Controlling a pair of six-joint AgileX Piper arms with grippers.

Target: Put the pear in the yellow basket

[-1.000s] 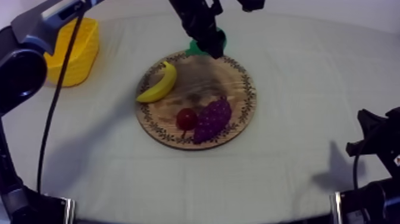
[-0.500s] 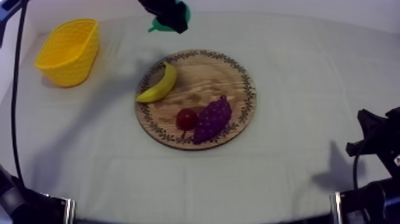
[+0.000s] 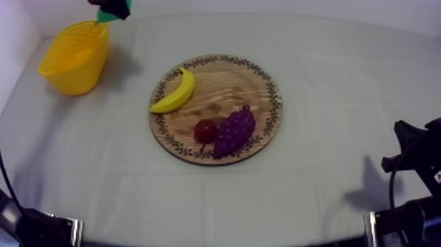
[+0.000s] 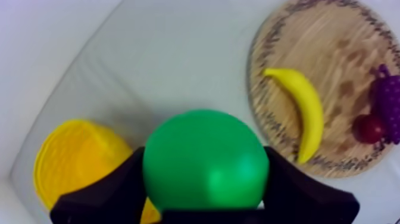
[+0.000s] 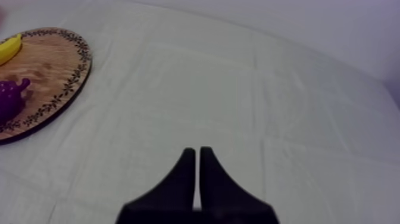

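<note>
Far left: yellow basket (image 3: 77,69) stands upright near the table's left edge, mouth open; I see nothing inside it, though the top view does not show all of its floor.

Just beyond the basket's far rim: my left gripper (image 3: 113,6) hangs high with the pear (image 4: 205,158) clamped between its two black fingers (image 4: 113,192); the grip looks firm, one finger on each flank of the fruit. From the left wrist view the basket lies below and to one side of the pear, partly hidden behind it; I judge the pear not yet squarely over the mouth.

Centre: wooden board (image 3: 226,82) carries the banana (image 3: 174,92) along its left rim, the small red fruit (image 3: 205,131) and the grapes (image 3: 234,131) touching side by side at its near edge; no pear on it.

Right: my right gripper (image 5: 197,170) is parked low over bare cloth, well apart from the board, fingers pressed together on nothing.

Progress, as I read it: the pick is done and the pear is clear of the board; most of the carry looks done too. Left to do: bring the pear over the basket's opening, lower it, let go, pull the arm clear.
</note>
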